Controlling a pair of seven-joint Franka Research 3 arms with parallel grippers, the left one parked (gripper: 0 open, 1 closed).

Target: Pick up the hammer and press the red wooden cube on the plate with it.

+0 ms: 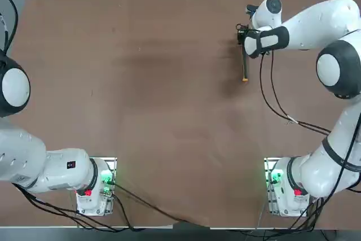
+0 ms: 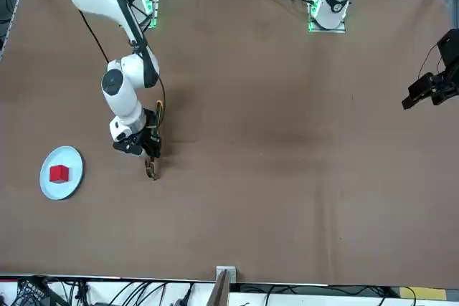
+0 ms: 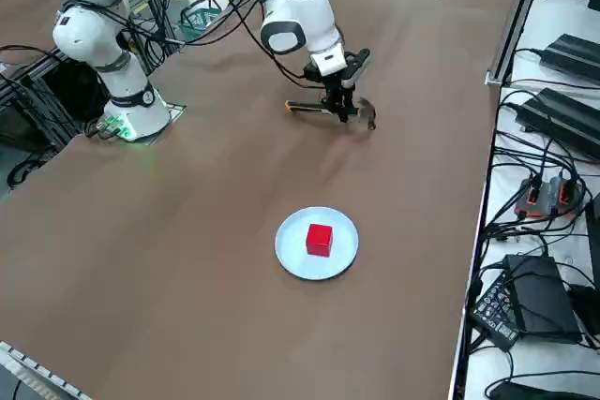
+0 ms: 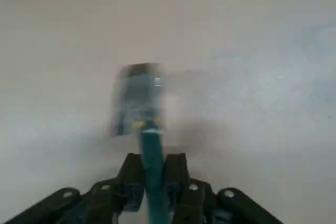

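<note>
Right pincer (image 4: pixel 154 167) clamped on hammer's teal-looking handle (image 4: pixel 153 182), one finger each side. Dark head (image 4: pixel 140 95) juts beyond fingers; orange tip (image 3: pixel 290 106) at handle's other end. Hammer still rests on brown tabletop (image 3: pixel 187 278). Farther off, well apart, white round plate (image 3: pixel 292 258) bears small bright red cube (image 3: pixel 319 240), bare rim all round. Grasp looks done, carry not yet begun. Next: swing toward robot's right, line head over cube, lower gently; off-centre push could tip plate.
</note>
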